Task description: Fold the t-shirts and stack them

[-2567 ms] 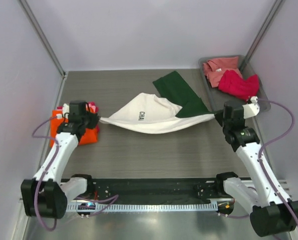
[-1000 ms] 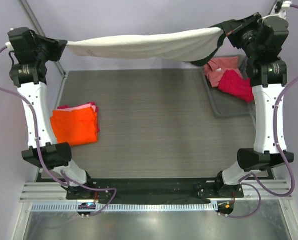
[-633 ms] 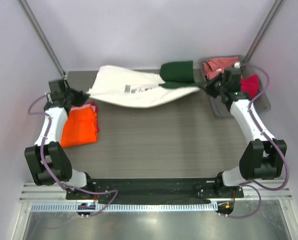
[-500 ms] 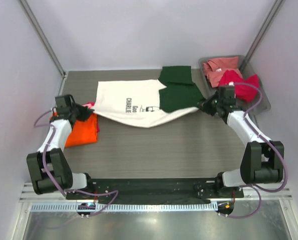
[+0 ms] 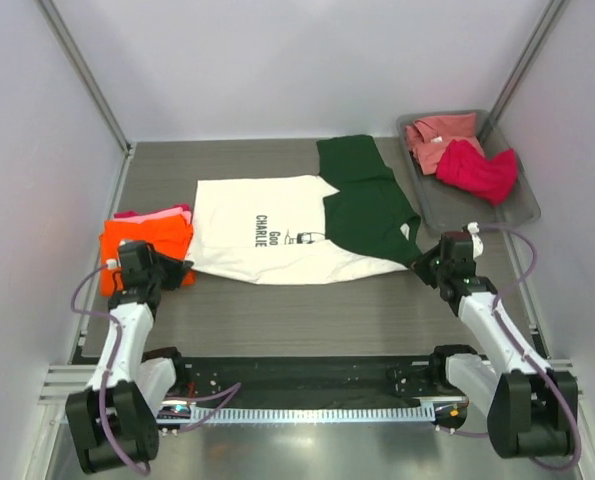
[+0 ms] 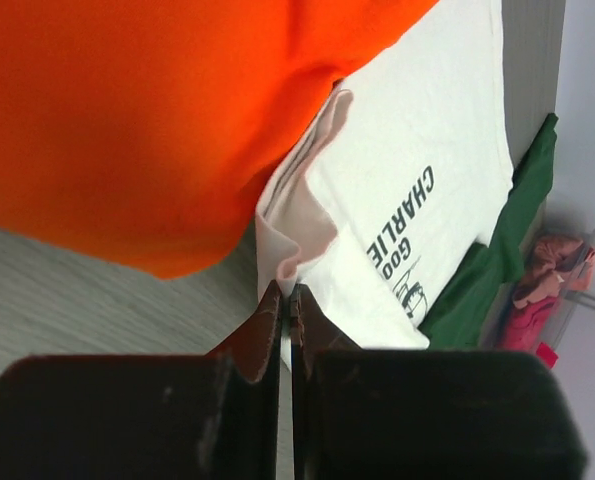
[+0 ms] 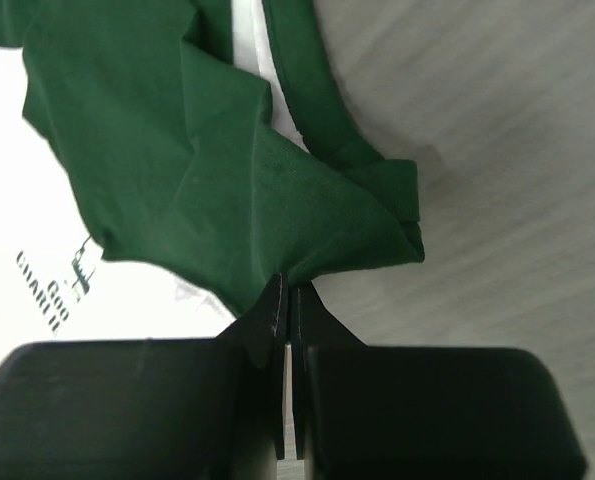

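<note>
Both arms are down low on the grey wood-grain bench [image 5: 307, 310], and the soft cream t-shirt [image 5: 262, 235], dark green at the sleeves with black CHARLIE lettering, lies spread flat between the two pincers. The left pincer [image 5: 180, 270] is clenched on the cream hem corner, and its wrist view shows dark fingertips [image 6: 267, 325] pressed together with a fold of pale cloth rising just ahead of them. Just ahead and to that pincer's left sits the folded bright orange t-shirt [image 5: 142, 240], the cream hem lapping onto it, with a pink cloth tee [image 5: 155, 212] peeking out underneath at the far edge. The right pincer [image 5: 424, 263] is clamped on bunched green sleeve cloth, its tips tight together in the wrist view. Beyond it and off to its right is a shallow grey plastic tray [image 5: 522, 205], holding a crumpled salmon t-shirt [image 5: 439, 135] at the far end and a crumpled crimson t-shirt [image 5: 477, 170] nearer, the two touching.
</note>
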Controlling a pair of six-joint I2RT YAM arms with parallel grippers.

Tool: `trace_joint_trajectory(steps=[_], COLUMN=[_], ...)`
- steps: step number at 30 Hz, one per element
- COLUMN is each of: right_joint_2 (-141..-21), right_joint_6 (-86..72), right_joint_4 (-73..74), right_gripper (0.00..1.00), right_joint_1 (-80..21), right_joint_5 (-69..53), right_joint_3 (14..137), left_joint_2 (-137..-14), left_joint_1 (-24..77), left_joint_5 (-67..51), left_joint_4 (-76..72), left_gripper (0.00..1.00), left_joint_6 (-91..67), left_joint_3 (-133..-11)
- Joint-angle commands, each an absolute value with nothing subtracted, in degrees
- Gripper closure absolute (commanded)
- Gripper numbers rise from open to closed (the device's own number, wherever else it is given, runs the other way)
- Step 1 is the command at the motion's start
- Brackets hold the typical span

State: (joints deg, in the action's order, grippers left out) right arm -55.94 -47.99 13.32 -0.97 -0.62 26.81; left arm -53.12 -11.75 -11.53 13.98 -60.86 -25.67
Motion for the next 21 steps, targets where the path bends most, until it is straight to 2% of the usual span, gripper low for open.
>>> trace_joint_trajectory(steps=[1, 5, 6, 7, 10, 11, 15, 21], right_joint_2=[-48.54, -38.61, -37.54, -36.75, -35.07, -34.98, -33.14, -39.89], right_joint_6=[-48.16, -49.30, -50.09, -50.01, -49.40, -48.79, -44.57, -37.62], right_joint_4=[20.19, 26.62, 28.02, 30.04, 33.99, 34.54, 35.69, 28.57], right_gripper=[0.99, 0.89, 0.86, 0.74, 0.39, 0.34, 0.33, 0.41], right_joint_1=[-0.79, -0.70, -0.79, -0.70, -0.70, -0.79, -0.70, -0.88], right_joint_5=[7.99, 10.46, 10.98, 10.99, 12.39, 12.83, 13.28, 0.97], right_joint_3=[24.26, 22.94, 22.94, 23.11, 25.22, 26.88, 31.46, 36.55], left_joint_2=[-46.16, -38.34, -35.97, -34.90, -32.26, -31.82, -31.11, -40.15], left_joint_1=[-11.69, -11.69, -11.69, -11.60, -11.69, -11.60, -11.60, -11.60], left_joint_5=[-7.57, -2.21, -1.07, -0.62, -0.53, -0.79, -0.53, -1.66], left_joint_4=[21.08, 29.86, 33.19, 34.09, 37.70, 38.23, 40.77, 40.96], left_gripper=[1.00, 0.99, 0.94, 0.67, 0.14, 0.10, 0.03, 0.01], left_joint_6=[-59.15, -60.64, -61.25, -61.26, -59.86, -59.33, -56.08, -48.70], left_joint_3=[-25.05, -25.13, -25.22, -25.31, -26.45, -27.41, -32.23, -42.44])
